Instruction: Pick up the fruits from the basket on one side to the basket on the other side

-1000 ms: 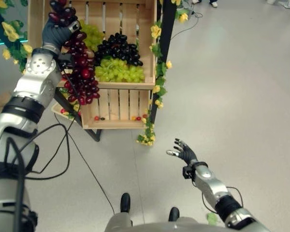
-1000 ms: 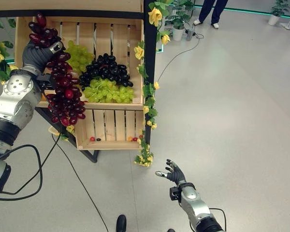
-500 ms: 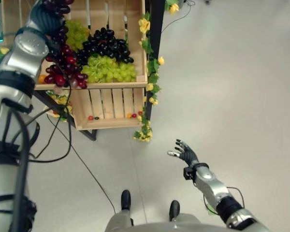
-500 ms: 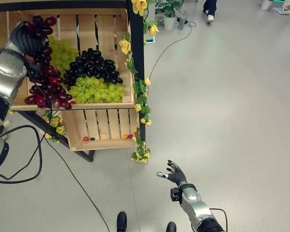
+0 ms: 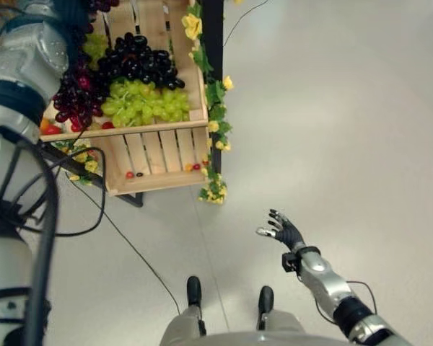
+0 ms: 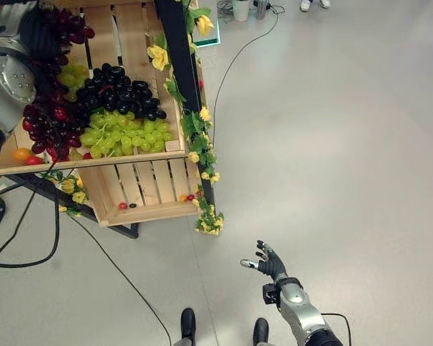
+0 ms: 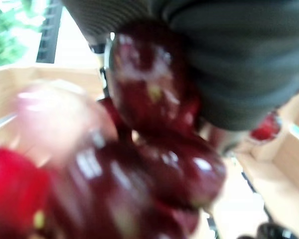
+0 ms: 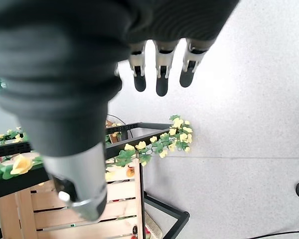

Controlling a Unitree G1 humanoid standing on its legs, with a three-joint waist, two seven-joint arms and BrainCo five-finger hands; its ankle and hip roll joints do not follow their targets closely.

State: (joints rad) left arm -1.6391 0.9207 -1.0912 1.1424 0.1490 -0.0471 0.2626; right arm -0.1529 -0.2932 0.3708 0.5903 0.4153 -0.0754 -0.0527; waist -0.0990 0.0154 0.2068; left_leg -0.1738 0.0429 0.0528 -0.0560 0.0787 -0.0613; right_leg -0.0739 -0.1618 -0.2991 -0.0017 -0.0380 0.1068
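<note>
A long bunch of dark red grapes hangs from my left hand, which is shut on its top at the upper left. Up close in the left wrist view the red grapes press against the hand's dark cover. The bunch hangs over the left part of the wooden crate, beside black grapes and green grapes. My right hand is held low over the floor, far from the crate, fingers straight and holding nothing.
An orange and a red fruit lie at the crate's left front. A lower crate holds a few small tomatoes. A black post with yellow flowers borders the crate's right side. A person's shoe shows far back.
The camera has swung, so the stand sits farther left. My left hand has carried the red bunch from in front of the crate's rim to over its left part. The right hand has stayed put.
</note>
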